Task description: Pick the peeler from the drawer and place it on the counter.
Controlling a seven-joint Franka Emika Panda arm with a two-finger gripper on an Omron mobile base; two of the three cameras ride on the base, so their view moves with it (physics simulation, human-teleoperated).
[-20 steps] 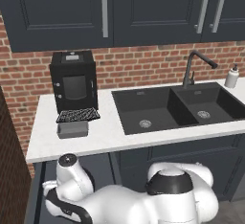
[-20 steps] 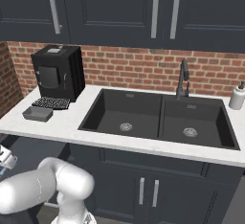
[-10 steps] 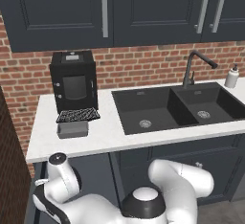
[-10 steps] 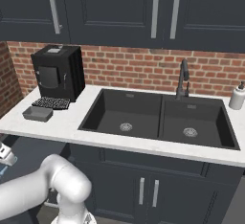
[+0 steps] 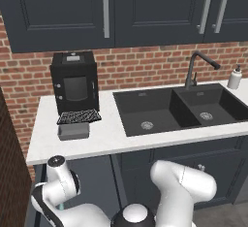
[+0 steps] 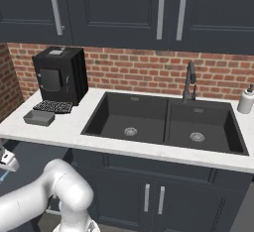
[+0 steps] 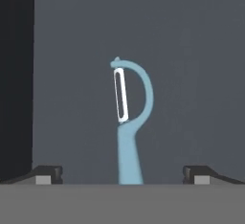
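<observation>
The peeler (image 7: 128, 122) handle's lower end is cut off at the hand view's bottom.

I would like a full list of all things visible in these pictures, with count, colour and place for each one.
peeler: one, pale blue, lying on the grey drawer floor, between the open fingertips
coffee machine: one, black, at the left end of the counter, against the brick wall
small tray: one, grey, in front of the coffee machine
counter: one, white
double sink: one, black, set in the counter
faucet: one, dark, behind the sink
soap dispenser: one, white, right of the sink
upper cupboards: dark navy, silver handles
gripper: one, open, dark fingertips, above the peeler
</observation>
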